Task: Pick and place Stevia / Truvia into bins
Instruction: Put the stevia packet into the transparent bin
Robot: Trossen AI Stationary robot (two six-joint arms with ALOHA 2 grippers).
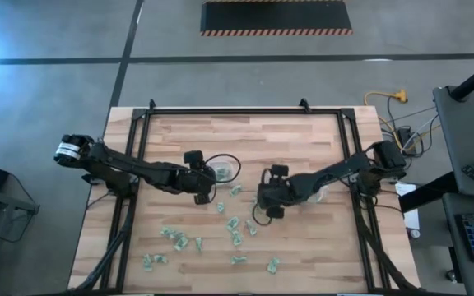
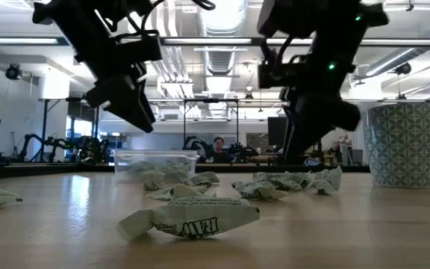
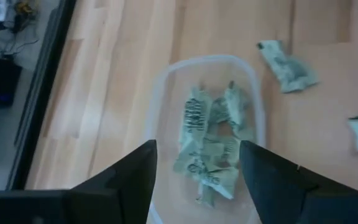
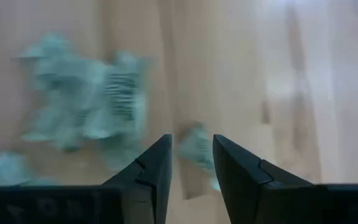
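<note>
Several pale green and white sweetener packets (image 1: 235, 224) lie loose on the wooden table; one lies close to the low camera (image 2: 192, 217). A clear rounded tub (image 3: 166, 73) holds several packets (image 3: 207, 146). My left gripper (image 3: 197, 149) hangs open just above the tub (image 1: 227, 170), with nothing between its fingers. My right gripper (image 4: 192, 140) is open with a narrow gap, pointing down over a blurred cluster of loose packets (image 4: 86, 99) near the table's middle (image 1: 270, 205). A round patterned cup (image 2: 402, 142) stands to the right.
More packets lie scattered toward the near edge (image 1: 167, 238). A black metal frame (image 1: 245, 111) runs around the tabletop. Both arms reach in toward the middle, the tub between them. Bare wood lies along the far side (image 1: 245, 136).
</note>
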